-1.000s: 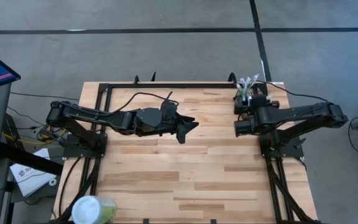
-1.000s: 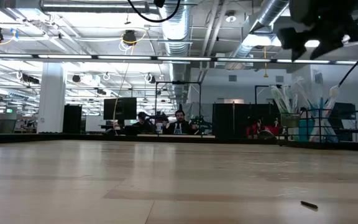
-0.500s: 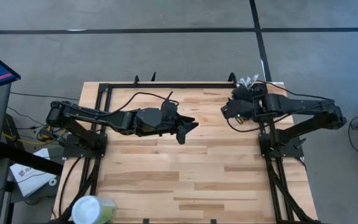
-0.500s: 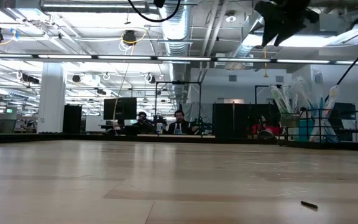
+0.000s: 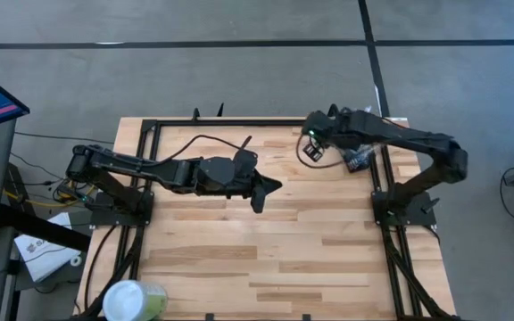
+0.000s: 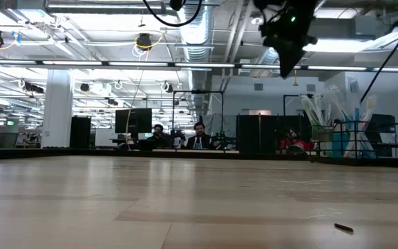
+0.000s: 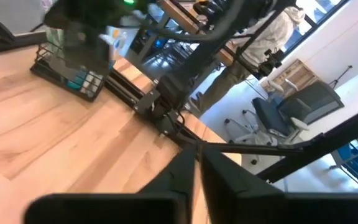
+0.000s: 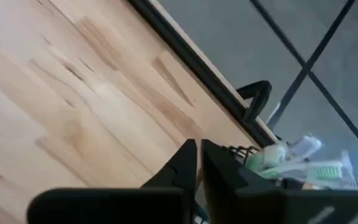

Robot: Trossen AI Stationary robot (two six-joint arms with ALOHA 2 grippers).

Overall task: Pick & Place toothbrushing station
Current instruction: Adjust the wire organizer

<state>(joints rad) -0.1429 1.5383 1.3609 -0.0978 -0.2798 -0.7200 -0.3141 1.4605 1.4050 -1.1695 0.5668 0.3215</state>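
Sitting at the upper right of the high view, the toothbrushing station [image 5: 359, 159] rests on the wooden table [image 5: 239, 250] near its back right corner, partly hidden under the right arm. The right gripper [image 5: 310, 148] hangs just left of it, apart from it, fingers pressed together on nothing. The left gripper [image 5: 261, 193] waits near the frame's centre, well apart from the station, its fingers likewise closed and empty. A pale-green cup [image 5: 134, 300] stands at the lower left.
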